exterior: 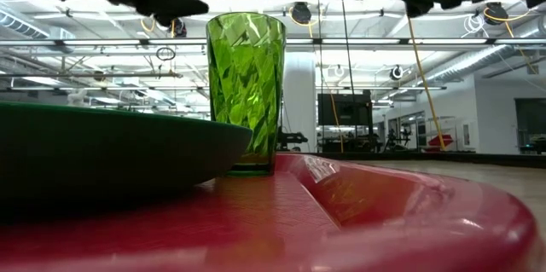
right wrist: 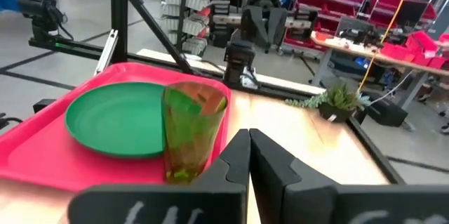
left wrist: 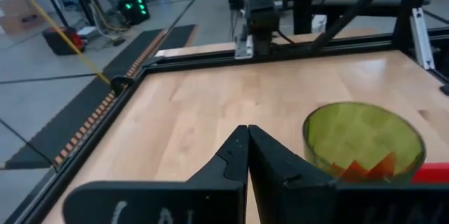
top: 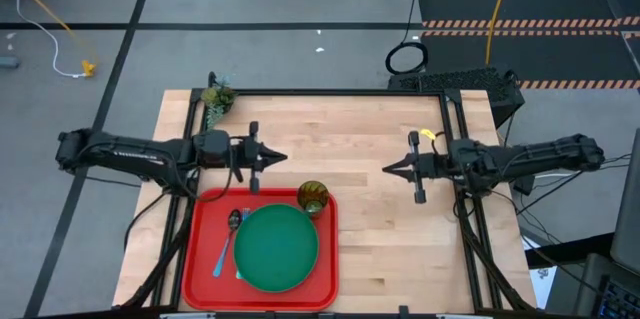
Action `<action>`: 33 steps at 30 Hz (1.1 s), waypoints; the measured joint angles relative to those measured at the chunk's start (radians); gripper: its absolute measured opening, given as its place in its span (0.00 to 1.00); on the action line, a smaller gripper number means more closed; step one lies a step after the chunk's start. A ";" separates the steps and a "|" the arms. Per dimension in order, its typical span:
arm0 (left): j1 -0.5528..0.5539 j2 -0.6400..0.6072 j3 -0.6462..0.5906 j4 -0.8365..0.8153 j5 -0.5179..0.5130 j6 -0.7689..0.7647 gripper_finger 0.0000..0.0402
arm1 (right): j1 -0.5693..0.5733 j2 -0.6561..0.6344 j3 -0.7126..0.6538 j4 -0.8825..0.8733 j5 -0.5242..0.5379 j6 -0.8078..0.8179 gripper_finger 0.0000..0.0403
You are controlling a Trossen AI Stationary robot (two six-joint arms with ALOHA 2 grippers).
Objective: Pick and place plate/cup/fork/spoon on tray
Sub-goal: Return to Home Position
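Only the high view shows spoon beside plate (on tray).

No lettering, label or number can be read anywhere. White marks on both wrist mounts are too blurred to make out.

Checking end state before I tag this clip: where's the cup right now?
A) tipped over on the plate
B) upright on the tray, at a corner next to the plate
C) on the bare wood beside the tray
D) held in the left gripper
B: the cup stands upright inside the red tray at a corner, beside the green plate, and neither gripper is touching it.
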 joint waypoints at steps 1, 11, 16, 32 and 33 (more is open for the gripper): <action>0.005 -0.013 -0.016 0.006 0.000 0.001 0.03 | 0.000 -0.006 -0.011 -0.001 0.000 0.008 0.00; 0.013 -0.138 -0.161 0.087 0.002 -0.012 0.05 | 0.000 -0.110 -0.115 0.020 0.000 0.086 0.00; 0.013 -0.213 -0.234 0.095 0.002 -0.021 0.03 | 0.000 -0.180 -0.168 0.021 0.000 0.096 0.00; 0.013 -0.248 -0.422 0.319 -0.036 -0.101 0.03 | -0.007 -0.301 -0.288 0.037 0.003 0.005 0.00; 0.013 -0.247 -0.422 0.319 -0.036 -0.102 0.04 | -0.014 -0.306 -0.297 0.037 0.003 0.003 0.00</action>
